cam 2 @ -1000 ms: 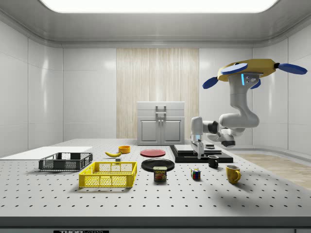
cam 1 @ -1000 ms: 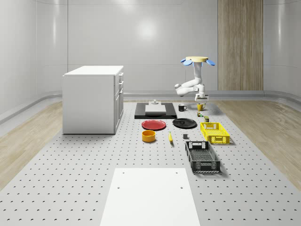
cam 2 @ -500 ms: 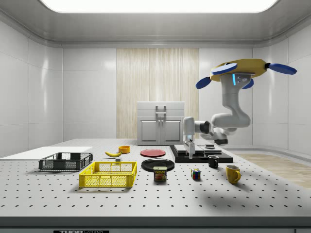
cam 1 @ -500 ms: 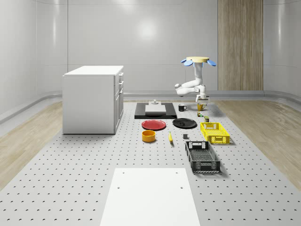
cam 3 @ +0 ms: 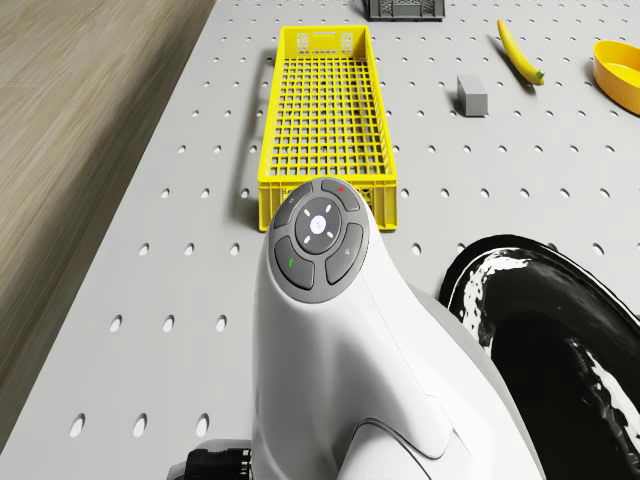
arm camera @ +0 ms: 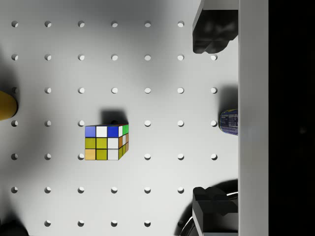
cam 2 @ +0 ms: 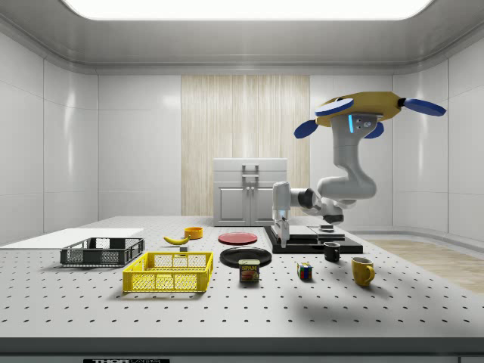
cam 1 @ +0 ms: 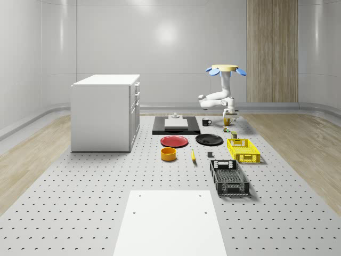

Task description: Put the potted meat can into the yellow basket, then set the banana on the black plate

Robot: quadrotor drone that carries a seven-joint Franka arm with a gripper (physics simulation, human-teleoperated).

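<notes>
The potted meat can stands on the table between the yellow basket and a Rubik's cube. The banana lies farther back, and the black plate sits just behind the can. The drone hovers over the table's mug end. Its arm reaches down, and the gripper hangs open above the table, to the side view's right of the can. In the wrist view the gripper is open, with the cube below it and the can's edge between the fingers. The drone view holds the basket, banana and plate.
A yellow mug and a black mug stand near the cube. A black crate, red plate, yellow bowl, white cabinet and black tray are also on the table. A small grey block lies by the banana.
The drone and arm have shifted toward the side view's left, bringing the open gripper from about above the cube to near the can.
</notes>
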